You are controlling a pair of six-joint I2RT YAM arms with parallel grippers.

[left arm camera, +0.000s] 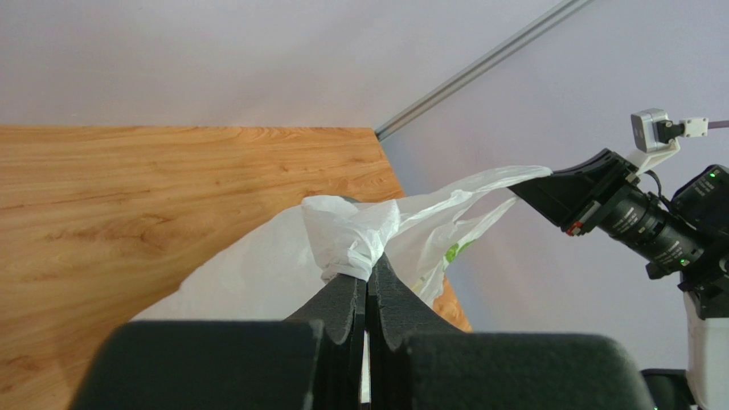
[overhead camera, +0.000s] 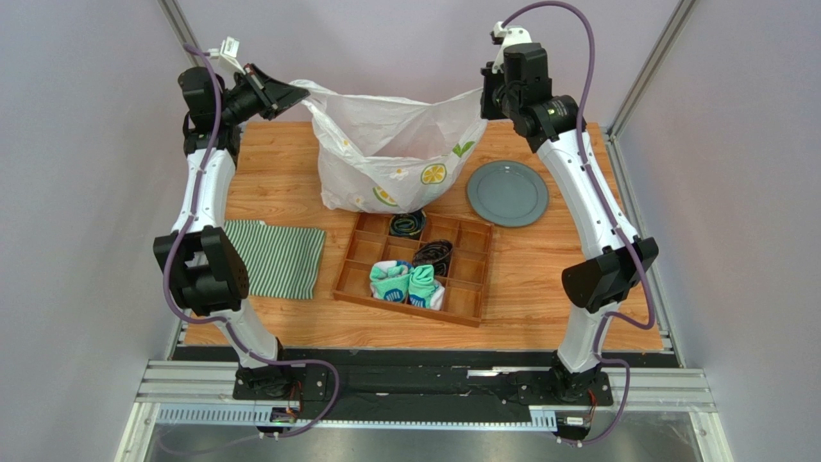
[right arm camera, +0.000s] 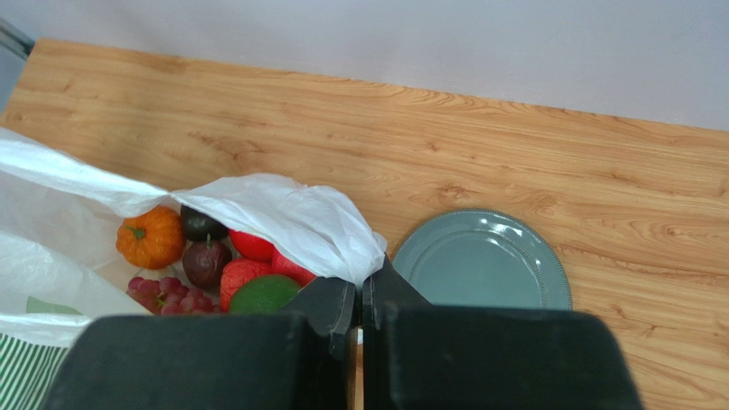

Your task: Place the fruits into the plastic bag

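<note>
The left claw (left arm camera: 368, 275) pinches one handle (left arm camera: 346, 243) of the white plastic bag (overhead camera: 381, 159), and the right claw (right arm camera: 360, 286) pinches the other. The bag stands on the table (overhead camera: 549, 279), with lemon slices (overhead camera: 433, 174) printed on it. The fruits (right arm camera: 224, 260) lie inside.

Top view: bag (overhead camera: 381, 159) walls hide the fruit (right arm camera: 205, 260) completely, and its base covers the tray's (overhead camera: 371, 250) far edge. Right wrist: my right end effector (right arm camera: 360, 289) blocks the plate's (right arm camera: 479, 260) near rim and part of the avocado (right arm camera: 261, 295). Grapes (right arm camera: 167, 293) are partly covered by the bag's near wall, and the striped cloth (right arm camera: 19, 376) is cropped at the corner. Left wrist: my left end effector (left arm camera: 368, 282) hides the bag's lower part.
</note>
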